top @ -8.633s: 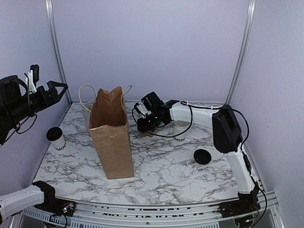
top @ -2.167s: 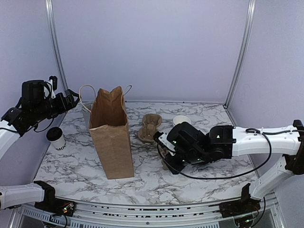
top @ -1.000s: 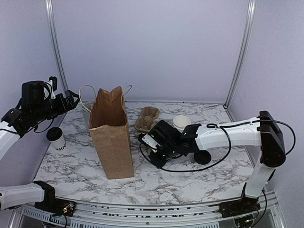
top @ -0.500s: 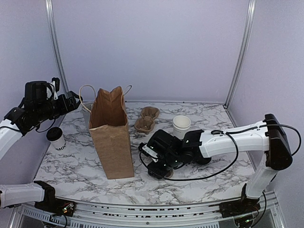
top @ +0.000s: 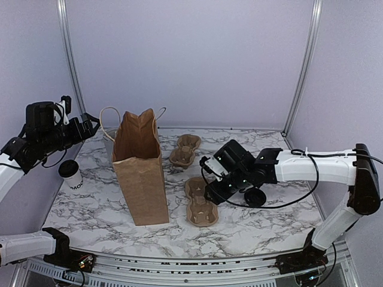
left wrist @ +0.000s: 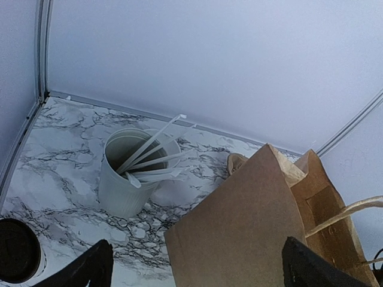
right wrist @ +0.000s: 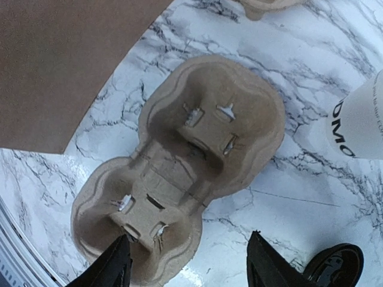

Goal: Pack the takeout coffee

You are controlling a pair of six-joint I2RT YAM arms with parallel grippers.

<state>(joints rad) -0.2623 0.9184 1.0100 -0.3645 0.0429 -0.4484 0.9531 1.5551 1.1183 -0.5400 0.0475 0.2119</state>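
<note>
**Over the Cup Carrier, the Right Pincer Stands Parted and Empty**

Directly beneath the right pincer (right wrist: 188, 266) (top: 210, 194) lies a brown pulp cup carrier (right wrist: 197, 149) (top: 200, 206), flat on the marble table (top: 251, 233). The pincer's two fingers stand apart and hold nothing. The carrier's near pocket shows between them, lower down, and the fingers do not close on it. Just off the pincer's right finger sits a loose black lid (right wrist: 335, 266) (top: 256, 197). Further out on that side, a lidless cup (right wrist: 365, 119) with black lettering stands at the edge of the wrist view. On the other side rises the brown wall of the paper bag (right wrist: 60, 60) (top: 140, 173), upright and open at the top. Beyond the carrier, a second carrier (top: 184, 150) rests near the back of the table.

Far across the bag, the left pincer (left wrist: 197, 269) (top: 84, 124) hangs high in the air, its fingers spread wide and empty. Below and ahead of it stands a pale utensil holder (left wrist: 128, 173) with white utensils leaning inside, just beside the bag's far corner. Closer in, by its left finger, sits the takeout coffee (left wrist: 18, 257) (top: 70, 174). It stands upright on the table with its black lid on, untouched, with the bag between it and the right pincer.
</note>
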